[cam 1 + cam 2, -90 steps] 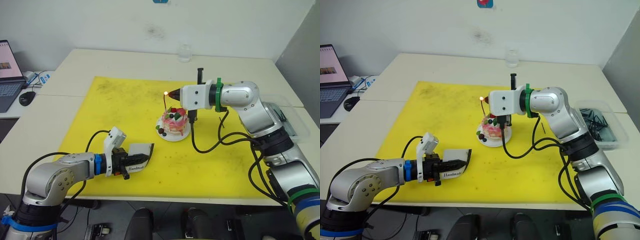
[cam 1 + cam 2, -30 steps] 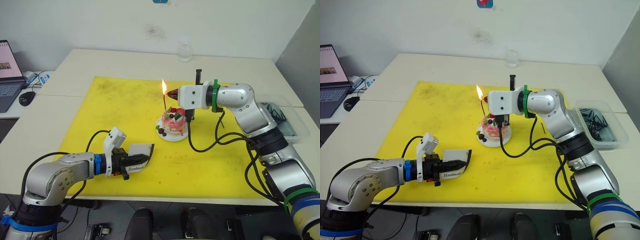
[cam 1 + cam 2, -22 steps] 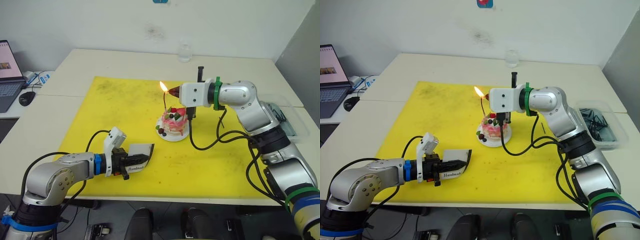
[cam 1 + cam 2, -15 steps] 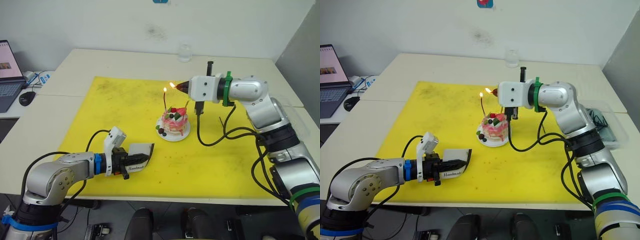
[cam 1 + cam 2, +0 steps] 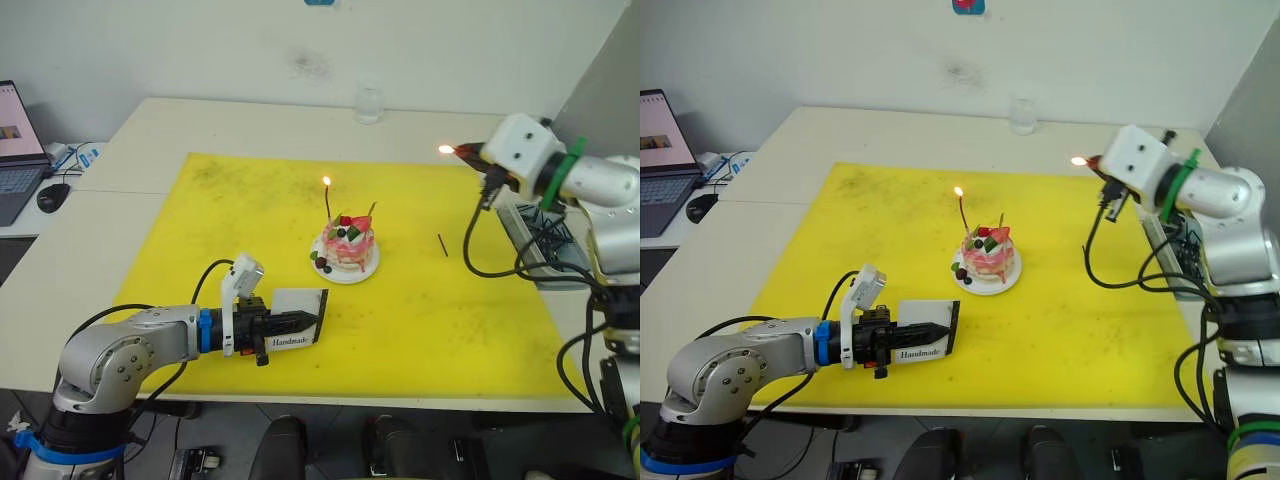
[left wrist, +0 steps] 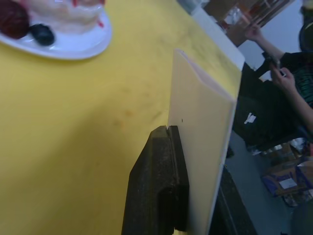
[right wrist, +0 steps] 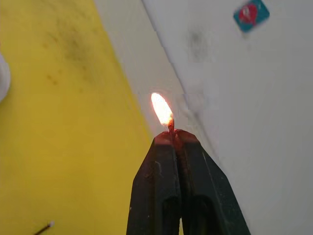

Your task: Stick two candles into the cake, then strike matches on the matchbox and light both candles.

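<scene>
Left eye view: right hand pinching burning match, well apart from cake. Left hand clamped on matchbox, near cake. One candle lit, other unlit; next, match to tray at right.

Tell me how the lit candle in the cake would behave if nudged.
The lit candle is very thin and tall, so it would probably bend or tip easily. Held only by the soft cake, it likely leans at a light touch.
</scene>
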Controlling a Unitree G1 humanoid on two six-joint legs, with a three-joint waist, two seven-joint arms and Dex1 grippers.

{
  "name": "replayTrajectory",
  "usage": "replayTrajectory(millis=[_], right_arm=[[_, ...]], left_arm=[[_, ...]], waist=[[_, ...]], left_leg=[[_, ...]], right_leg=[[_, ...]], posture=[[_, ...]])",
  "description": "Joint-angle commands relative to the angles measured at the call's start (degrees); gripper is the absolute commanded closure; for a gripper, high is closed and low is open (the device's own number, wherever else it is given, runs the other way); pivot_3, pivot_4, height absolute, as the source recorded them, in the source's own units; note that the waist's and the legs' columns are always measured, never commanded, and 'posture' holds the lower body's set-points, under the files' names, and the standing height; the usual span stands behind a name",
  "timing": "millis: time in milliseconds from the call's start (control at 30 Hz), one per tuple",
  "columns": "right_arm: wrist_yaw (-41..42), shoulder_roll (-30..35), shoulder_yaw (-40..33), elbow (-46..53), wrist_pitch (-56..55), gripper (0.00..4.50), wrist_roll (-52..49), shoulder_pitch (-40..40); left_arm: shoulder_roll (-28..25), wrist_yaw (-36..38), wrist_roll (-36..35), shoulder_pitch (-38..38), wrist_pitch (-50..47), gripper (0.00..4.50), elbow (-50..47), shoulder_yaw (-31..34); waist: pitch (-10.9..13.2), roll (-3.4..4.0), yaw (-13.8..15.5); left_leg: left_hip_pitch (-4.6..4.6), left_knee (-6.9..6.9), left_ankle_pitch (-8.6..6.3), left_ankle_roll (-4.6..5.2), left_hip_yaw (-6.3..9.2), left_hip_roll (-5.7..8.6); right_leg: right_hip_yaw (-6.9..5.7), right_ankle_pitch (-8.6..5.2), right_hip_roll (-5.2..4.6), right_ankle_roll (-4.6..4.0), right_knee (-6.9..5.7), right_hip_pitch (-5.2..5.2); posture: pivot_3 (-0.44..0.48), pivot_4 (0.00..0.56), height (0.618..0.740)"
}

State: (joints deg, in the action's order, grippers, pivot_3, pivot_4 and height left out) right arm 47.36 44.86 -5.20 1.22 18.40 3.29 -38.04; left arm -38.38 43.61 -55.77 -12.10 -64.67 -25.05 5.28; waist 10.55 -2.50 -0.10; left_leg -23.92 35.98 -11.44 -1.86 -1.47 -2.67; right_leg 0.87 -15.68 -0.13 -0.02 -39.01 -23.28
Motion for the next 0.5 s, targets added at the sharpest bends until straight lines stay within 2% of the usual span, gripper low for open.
replayTrajectory(millis=[33,167,267,500], right_arm=[[-4.5,1.7,-9.3,7.2,10.9,4.48,-2.0,5.0],[-10.4,-0.6,-17.0,10.3,22.3,4.48,-3.1,11.6],[-14.1,-2.7,-20.0,10.7,27.3,4.48,-4.3,13.9],[-18.6,-4.5,-19.8,6.4,29.6,4.48,-6.0,15.4]], left_arm=[[0.7,-1.3,-2.4,-1.0,-0.7,4.5,-3.2,-0.5],[2.4,-3.0,-2.4,-2.0,-0.5,4.5,-3.1,-2.1],[4.0,-4.3,-1.9,-2.8,-0.1,4.5,-2.9,-3.3],[6.7,-6.4,-1.3,-2.6,0.8,4.5,-3.0,-4.5]], waist=[[0.0,0.0,0.0],[0.0,0.03,-0.2],[0.0,0.05,-0.4],[-0.1,0.12,-0.8]], left_leg=[[0.0,0.01,0.0,0.0,0.0,0.0],[0.05,0.06,0.0,0.0,-0.05,0.01],[0.08,0.09,0.0,0.0,-0.06,0.02],[0.07,0.08,0.01,0.01,-0.13,0.03]], right_leg=[[0.0,0.0,0.0,0.0,0.0,0.0],[0.07,0.02,0.02,0.05,-0.01,0.02],[0.1,0.06,0.06,0.1,-0.02,0.06],[0.13,0.08,0.16,0.13,-0.01,0.05]], posture=[[0.0,0.15,0.74],[0.0,0.15,0.74],[0.0,0.15,0.74],[0.0,0.15,0.74]])
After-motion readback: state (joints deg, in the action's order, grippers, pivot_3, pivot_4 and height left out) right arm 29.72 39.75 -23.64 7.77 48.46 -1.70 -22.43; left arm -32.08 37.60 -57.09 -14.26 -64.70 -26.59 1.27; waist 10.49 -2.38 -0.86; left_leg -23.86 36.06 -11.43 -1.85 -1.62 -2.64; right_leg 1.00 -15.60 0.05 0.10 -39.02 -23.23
